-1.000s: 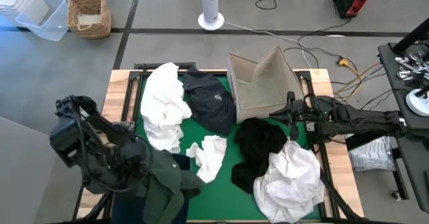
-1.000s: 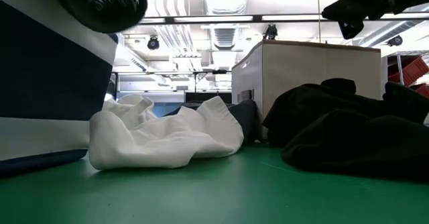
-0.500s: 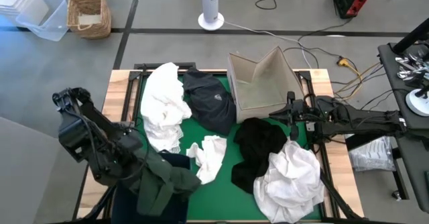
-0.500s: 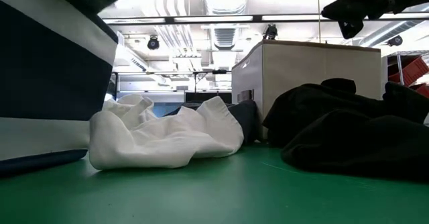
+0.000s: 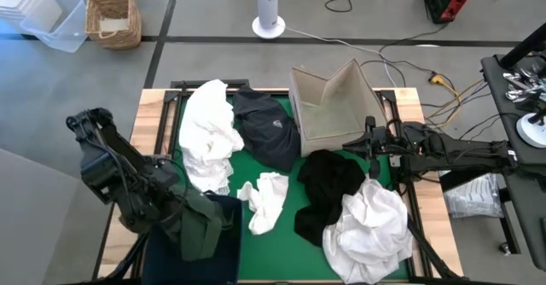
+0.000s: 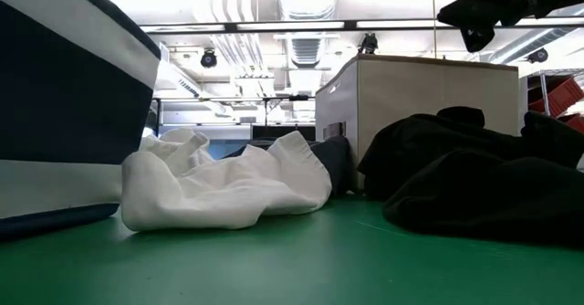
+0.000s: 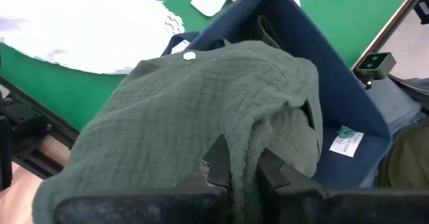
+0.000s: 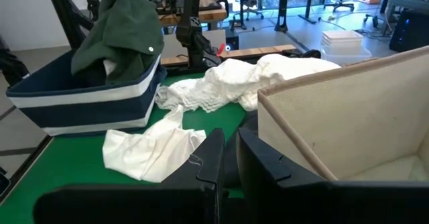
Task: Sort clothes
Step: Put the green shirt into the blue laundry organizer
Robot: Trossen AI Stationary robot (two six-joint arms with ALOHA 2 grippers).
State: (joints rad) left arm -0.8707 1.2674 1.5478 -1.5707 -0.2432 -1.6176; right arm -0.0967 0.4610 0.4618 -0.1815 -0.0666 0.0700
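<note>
**Left arm holds dark green garment over navy bin; right arm waits by box**

High view. The left gripper [image 5: 189, 219] stands above the near left corner of the table, fingers closed on the dark green garment [image 5: 203, 225], which hangs directly below it over the navy bin [image 5: 223, 251]. Beyond the gripper, toward the far edge, lie a large white garment [image 5: 206, 134] and, beside that, a navy garment with a small logo [image 5: 266, 129]. A small white garment [image 5: 268, 200] lies on the green mat [image 5: 290, 225] just to the gripper's right. The right gripper [image 5: 373, 153] sits at the near edge of the beige box [image 5: 333, 104]; a black garment [image 5: 328, 187] lies just below it, and a white garment [image 5: 368, 227] rests partly on the black one.

Low view. The bin wall [image 6: 64, 113] fills the left side. The small white garment [image 6: 224, 182] lies on the mat, the black garment [image 6: 474, 177] beside the box [image 6: 411, 99].

Left wrist view. The fingers [image 7: 218, 160] are closed tightly, with a fold of green fabric [image 7: 201, 103] pinched between them. The cloth drapes forward of the fingers over the bin's open mouth [image 7: 335, 96].

Right wrist view. The right fingers [image 8: 213, 158] stand nearly closed with nothing between them. Ahead lie the small white garment [image 8: 151, 150] and the bin [image 8: 87, 106] with green cloth [image 8: 124, 23] hanging above it.
</note>
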